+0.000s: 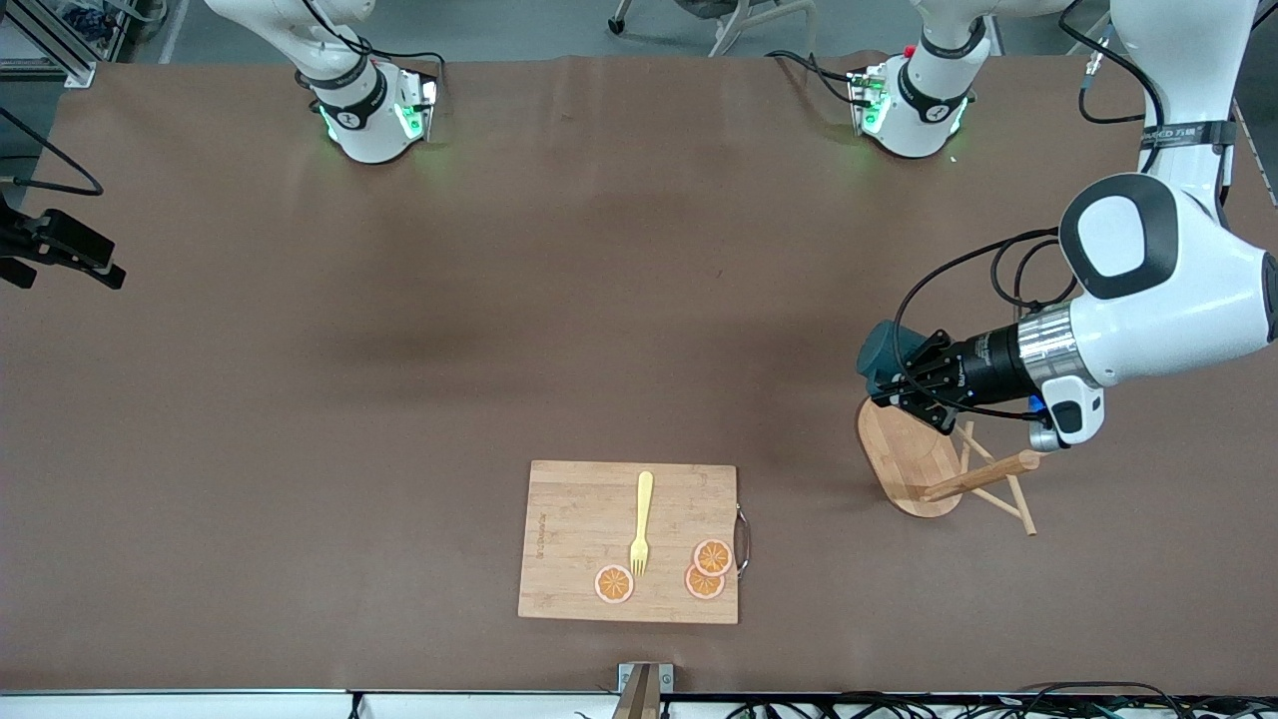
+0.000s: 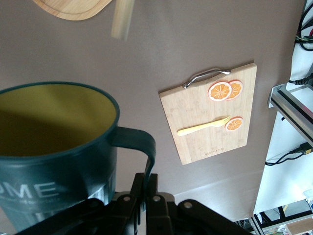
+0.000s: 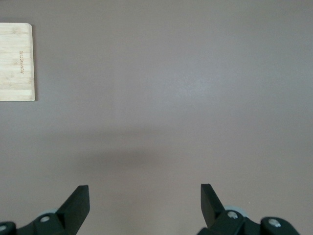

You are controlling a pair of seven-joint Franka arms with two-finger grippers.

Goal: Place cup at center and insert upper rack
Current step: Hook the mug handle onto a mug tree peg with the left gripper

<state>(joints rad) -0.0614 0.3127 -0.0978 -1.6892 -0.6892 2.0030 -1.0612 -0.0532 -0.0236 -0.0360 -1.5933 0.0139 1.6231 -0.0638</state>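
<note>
The dark teal cup (image 1: 879,356) with its mustard-yellow inside (image 2: 49,117) hangs in my left gripper (image 1: 887,387). The fingers (image 2: 138,188) are shut on the cup's handle (image 2: 144,147). The cup is held in the air over the edge of the bamboo mug stand (image 1: 907,457), near the left arm's end of the table. The stand's oval base lies on the table, and its post (image 1: 983,477) and thin pegs show beside it. The base's edge also shows in the left wrist view (image 2: 73,7). My right gripper (image 3: 144,188) is open and empty over bare brown table.
A rectangular bamboo cutting board (image 1: 579,519) lies near the front camera, with a yellow fork (image 1: 641,524) and three orange slices (image 1: 711,557) on it. It also shows in the left wrist view (image 2: 205,142). Its corner (image 3: 14,63) shows in the right wrist view.
</note>
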